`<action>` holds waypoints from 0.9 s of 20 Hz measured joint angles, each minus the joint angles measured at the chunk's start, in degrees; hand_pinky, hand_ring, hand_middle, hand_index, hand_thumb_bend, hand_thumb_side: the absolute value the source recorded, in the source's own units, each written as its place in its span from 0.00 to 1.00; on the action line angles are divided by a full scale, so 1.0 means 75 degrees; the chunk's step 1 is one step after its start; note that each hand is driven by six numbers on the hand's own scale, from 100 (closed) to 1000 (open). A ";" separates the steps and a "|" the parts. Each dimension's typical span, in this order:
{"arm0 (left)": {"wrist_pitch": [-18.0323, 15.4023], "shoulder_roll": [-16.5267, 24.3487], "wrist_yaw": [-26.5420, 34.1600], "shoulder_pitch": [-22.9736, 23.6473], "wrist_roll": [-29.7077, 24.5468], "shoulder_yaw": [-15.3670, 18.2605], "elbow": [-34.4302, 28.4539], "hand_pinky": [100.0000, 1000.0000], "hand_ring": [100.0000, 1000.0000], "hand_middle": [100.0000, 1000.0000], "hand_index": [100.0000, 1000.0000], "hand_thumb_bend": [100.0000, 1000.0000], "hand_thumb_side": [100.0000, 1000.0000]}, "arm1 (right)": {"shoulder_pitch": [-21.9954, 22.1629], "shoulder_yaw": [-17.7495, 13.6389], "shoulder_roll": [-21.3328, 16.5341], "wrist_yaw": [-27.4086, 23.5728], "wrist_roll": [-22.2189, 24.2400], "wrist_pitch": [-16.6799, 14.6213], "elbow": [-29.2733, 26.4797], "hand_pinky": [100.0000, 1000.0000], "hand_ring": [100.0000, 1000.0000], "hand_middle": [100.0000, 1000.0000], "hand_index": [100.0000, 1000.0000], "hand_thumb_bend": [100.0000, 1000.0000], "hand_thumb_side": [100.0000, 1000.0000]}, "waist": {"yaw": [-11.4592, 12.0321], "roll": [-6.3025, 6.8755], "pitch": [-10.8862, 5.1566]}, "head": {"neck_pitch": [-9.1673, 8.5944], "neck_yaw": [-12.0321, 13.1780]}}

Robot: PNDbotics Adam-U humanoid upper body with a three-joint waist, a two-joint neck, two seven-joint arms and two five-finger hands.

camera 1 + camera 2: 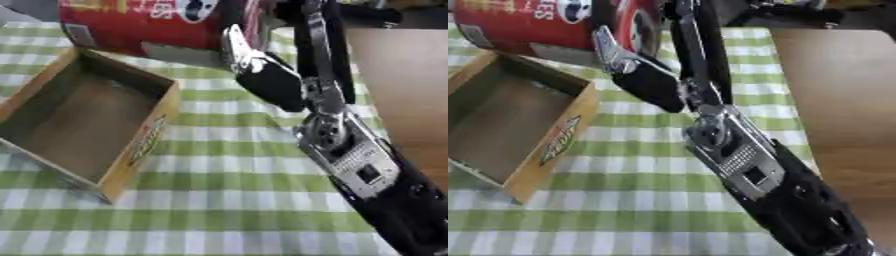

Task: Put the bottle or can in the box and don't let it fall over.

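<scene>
A large red can (140, 25) with a white logo hangs in the air near the top of the left eye view, above the far right corner of the box. My right hand (267, 75) is shut on it, thumb and fingers wrapped round its right side; the arm runs down to the lower right. The open cardboard box (140, 145) lies on the green checked cloth at the left, and nothing shows inside it. My left hand shows in neither view.
The green-and-white checked cloth (236, 200) covers the table. A bare brown tabletop (842, 100) lies to the right of the cloth. Dark shapes stand at the far edge.
</scene>
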 measured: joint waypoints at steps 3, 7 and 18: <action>-0.0006 0.0000 -0.0002 -0.0009 0.0004 0.0000 0.0000 0.54 0.46 0.61 0.66 0.03 0.68 | -0.0127 0.0097 0.0114 -0.0101 0.0080 0.0034 0.0027 0.21 0.55 0.52 0.69 0.00 0.00 | 0.0054 0.0000 0.0000 | -0.0007 -0.0039; -0.0012 0.0000 -0.0005 -0.0072 0.0005 0.0000 0.0000 0.54 0.46 0.61 0.66 0.03 0.67 | -0.0293 0.0294 0.0347 -0.0118 0.0130 0.0066 0.0417 0.20 0.55 0.53 0.70 0.00 0.00 | 0.0159 0.0000 0.0000 | -0.0089 -0.0112; -0.0057 0.0010 -0.0043 -0.0249 0.0051 0.0045 0.0000 0.54 0.46 0.61 0.66 0.04 0.67 | -0.0534 0.0769 0.0970 0.0177 0.0115 -0.0143 0.1841 0.18 0.56 0.54 0.70 0.00 0.00 | 0.0413 -0.0027 0.0007 | -0.0280 -0.0456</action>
